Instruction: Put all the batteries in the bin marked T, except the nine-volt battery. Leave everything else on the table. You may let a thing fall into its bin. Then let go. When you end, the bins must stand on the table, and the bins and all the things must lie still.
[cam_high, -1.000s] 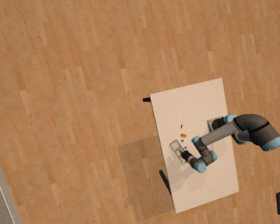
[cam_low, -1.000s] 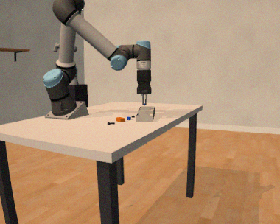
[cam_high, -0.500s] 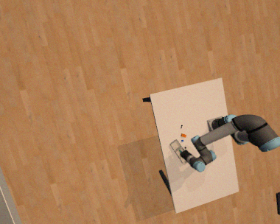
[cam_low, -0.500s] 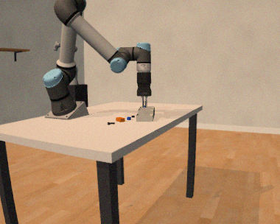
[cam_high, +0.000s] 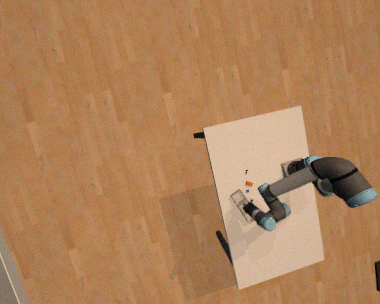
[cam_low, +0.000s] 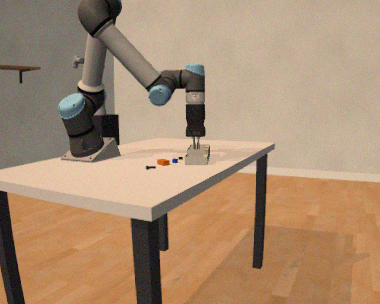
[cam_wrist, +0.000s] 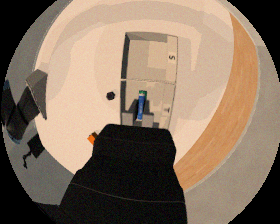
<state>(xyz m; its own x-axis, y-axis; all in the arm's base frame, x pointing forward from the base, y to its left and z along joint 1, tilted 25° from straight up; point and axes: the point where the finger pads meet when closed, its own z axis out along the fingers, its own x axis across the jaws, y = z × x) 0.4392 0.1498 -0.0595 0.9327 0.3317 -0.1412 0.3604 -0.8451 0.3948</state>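
One gripped battery (cam_wrist: 144, 105) above bin (cam_wrist: 130, 60)

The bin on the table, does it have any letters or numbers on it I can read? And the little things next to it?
Bin: small dark marks on its right wall, the upper one looks like a 5 or S.
Blue and green battery in the gripper: no label shows.
Orange block, blue piece, black screw: too small to show any writing.
Nothing else readable.
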